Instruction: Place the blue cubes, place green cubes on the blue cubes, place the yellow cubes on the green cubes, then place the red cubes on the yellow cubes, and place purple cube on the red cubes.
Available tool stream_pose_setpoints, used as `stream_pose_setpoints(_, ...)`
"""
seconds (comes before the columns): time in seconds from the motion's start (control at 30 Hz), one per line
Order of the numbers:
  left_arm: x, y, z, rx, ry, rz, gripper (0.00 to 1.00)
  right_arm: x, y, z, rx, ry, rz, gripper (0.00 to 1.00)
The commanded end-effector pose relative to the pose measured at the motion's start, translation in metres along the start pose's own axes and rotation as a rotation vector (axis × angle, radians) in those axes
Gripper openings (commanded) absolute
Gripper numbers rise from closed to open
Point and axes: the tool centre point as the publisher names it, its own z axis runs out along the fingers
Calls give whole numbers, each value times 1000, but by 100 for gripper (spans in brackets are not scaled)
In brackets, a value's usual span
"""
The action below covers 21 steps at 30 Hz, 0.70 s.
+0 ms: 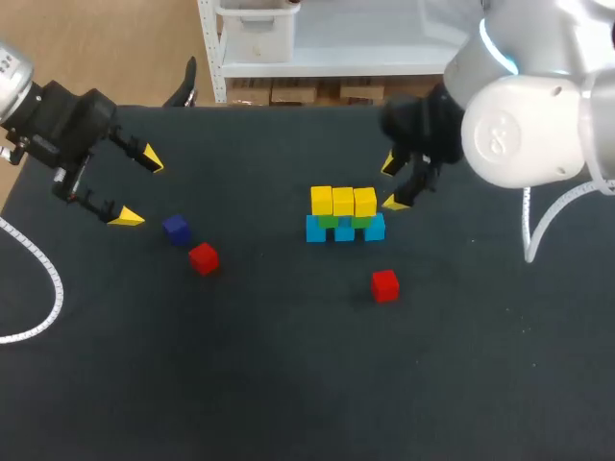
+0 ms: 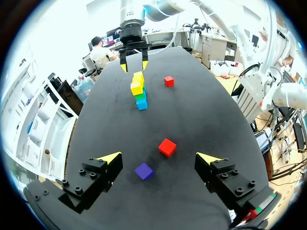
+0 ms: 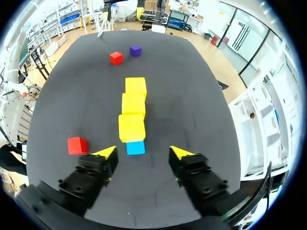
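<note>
A stack stands mid-table: blue cubes [image 1: 345, 230] at the bottom, green cubes [image 1: 330, 221] on them, three yellow cubes [image 1: 343, 201] on top. The right wrist view looks down on the yellow row [image 3: 133, 103], with one blue cube [image 3: 135, 147] nearest the fingers. My right gripper [image 1: 393, 183] [image 3: 143, 152] is open just behind the stack's right end, holding nothing. One red cube [image 1: 385, 285] [image 3: 77, 145] lies in front of the stack. My left gripper [image 1: 139, 188] [image 2: 159, 158] hangs wide open at the far left. Just ahead of it lie the purple cube [image 1: 175, 229] [image 2: 144, 171] and another red cube [image 1: 203, 257] [image 2: 167, 147].
The dark table [image 1: 288, 384] carries nothing else. A white cable [image 1: 48, 279] curves along its left edge, and another loops by my right arm [image 1: 538, 230].
</note>
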Motion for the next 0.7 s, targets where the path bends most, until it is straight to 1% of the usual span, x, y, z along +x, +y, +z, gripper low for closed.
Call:
stream_pose_setpoints(0.03, 1, 1, 0, 2, -2, 3, 100, 4, 1, 2, 0, -21, -18, 0)
stream_pose_setpoints(0.33, 1, 1, 0, 2, -2, 3, 100, 4, 9, 11, -21, -34, -48, 0)
stream_pose_setpoints(0.7, 1, 1, 0, 2, -2, 3, 100, 2, 13, 15, -44, -40, -47, 0)
